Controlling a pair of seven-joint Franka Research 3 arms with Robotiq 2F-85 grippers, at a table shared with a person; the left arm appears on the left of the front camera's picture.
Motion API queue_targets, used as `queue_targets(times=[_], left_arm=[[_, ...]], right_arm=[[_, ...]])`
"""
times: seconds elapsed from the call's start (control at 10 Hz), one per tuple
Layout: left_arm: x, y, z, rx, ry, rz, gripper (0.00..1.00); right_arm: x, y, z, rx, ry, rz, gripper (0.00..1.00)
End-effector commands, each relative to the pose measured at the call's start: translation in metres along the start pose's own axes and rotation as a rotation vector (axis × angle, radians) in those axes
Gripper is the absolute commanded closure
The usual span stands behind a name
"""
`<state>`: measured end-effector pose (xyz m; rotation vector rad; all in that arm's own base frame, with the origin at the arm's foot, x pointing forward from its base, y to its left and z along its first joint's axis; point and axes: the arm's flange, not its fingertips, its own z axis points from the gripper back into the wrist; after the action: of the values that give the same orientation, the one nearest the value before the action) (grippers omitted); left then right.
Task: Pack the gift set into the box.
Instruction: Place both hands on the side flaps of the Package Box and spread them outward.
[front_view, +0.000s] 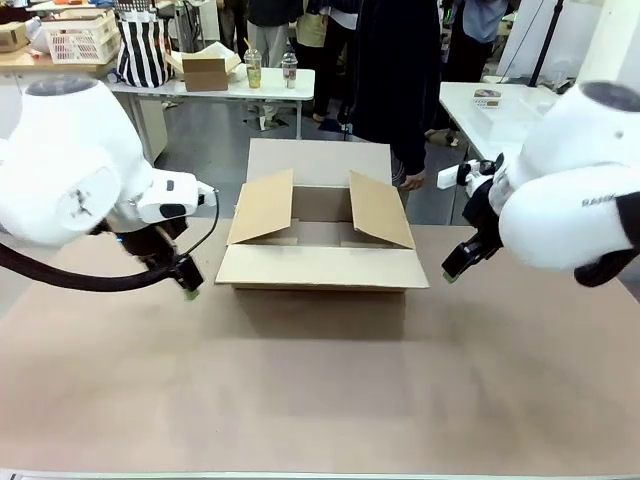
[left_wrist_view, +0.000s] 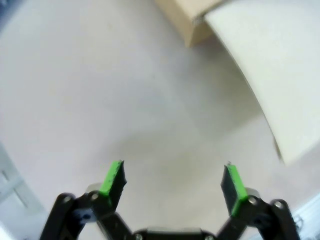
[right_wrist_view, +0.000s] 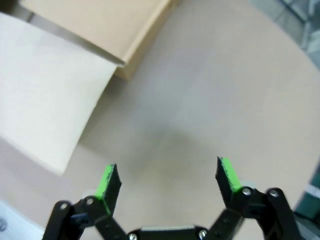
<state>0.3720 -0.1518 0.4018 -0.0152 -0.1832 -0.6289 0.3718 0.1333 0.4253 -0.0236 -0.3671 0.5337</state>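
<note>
The brown cardboard box (front_view: 320, 266) stands on the table with its front and back top flaps folded outward and its side flaps leaning inward. The gift set is out of view. My left gripper (front_view: 186, 284) hovers low over the table just left of the box's front corner. In the left wrist view this gripper (left_wrist_view: 172, 182) is open with nothing between its green pads, and a box flap (left_wrist_view: 265, 65) lies ahead to the right. My right gripper (front_view: 452, 268) hangs just right of the box. It is open and holds nothing (right_wrist_view: 167, 180), with another box flap (right_wrist_view: 45, 100) to its left.
A person in dark clothes (front_view: 395, 70) stands behind the box with a hand (front_view: 412, 182) hanging near its far right corner. The brown tabletop (front_view: 320, 400) stretches in front of the box. Other tables with clutter stand farther back.
</note>
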Motion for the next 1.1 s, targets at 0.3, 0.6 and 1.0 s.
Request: queue_targets(times=[0.3,0.6,1.0], left_arm=[[0.003,-0.014,0.148,0.087,-0.415,0.182,0.0],[0.001,-0.009,0.134,0.013,-0.174,0.104,0.0],[0.005,0.005,0.139,-0.403,-0.146,0.189,0.0]], right_arm=[[-0.007,0.013,0.125,-0.231,-0.214,-0.014,0.0],[-0.005,0.011,0.119,-0.124,-0.166,-0.003,0.0],[0.008,0.003,0.127,0.243,-0.195,-0.263,0.0]])
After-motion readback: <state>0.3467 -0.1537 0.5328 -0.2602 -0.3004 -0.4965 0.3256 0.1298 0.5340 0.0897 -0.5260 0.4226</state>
